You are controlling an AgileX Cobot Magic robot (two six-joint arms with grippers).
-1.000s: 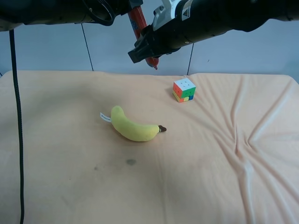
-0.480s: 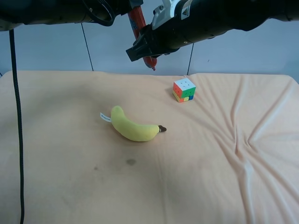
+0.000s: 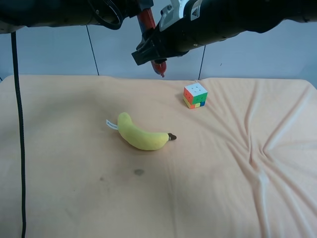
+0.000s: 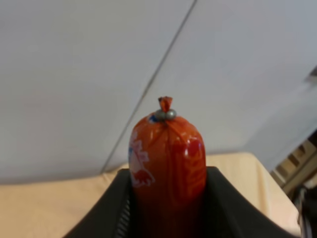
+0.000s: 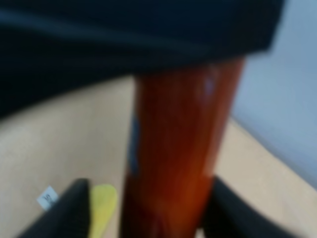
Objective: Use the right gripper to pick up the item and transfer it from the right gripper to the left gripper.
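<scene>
The item (image 3: 145,21), a slim red stick in a shiny wrapper, hangs nearly upright high above the table's far edge. The left gripper (image 3: 141,6), on the all-black arm at the exterior high view's left, holds its upper part. In the left wrist view the fingers (image 4: 121,198) hug the item (image 4: 167,163) on both sides, with its crimped end showing. The right gripper (image 3: 148,52), with a white housing, surrounds the lower part. In the right wrist view (image 5: 148,186) the item (image 5: 178,148) stands between the fingers, with a gap on one side.
A yellow plush banana (image 3: 141,136) lies mid-table and also shows in the right wrist view (image 5: 101,203). A multicoloured puzzle cube (image 3: 195,95) sits behind it to the right. The peach cloth (image 3: 74,198) is wrinkled at the right. A black cable (image 3: 20,124) hangs at the left.
The right gripper has opened slightly while the item has barely moved. The left arm, banana and cube have stayed put.
</scene>
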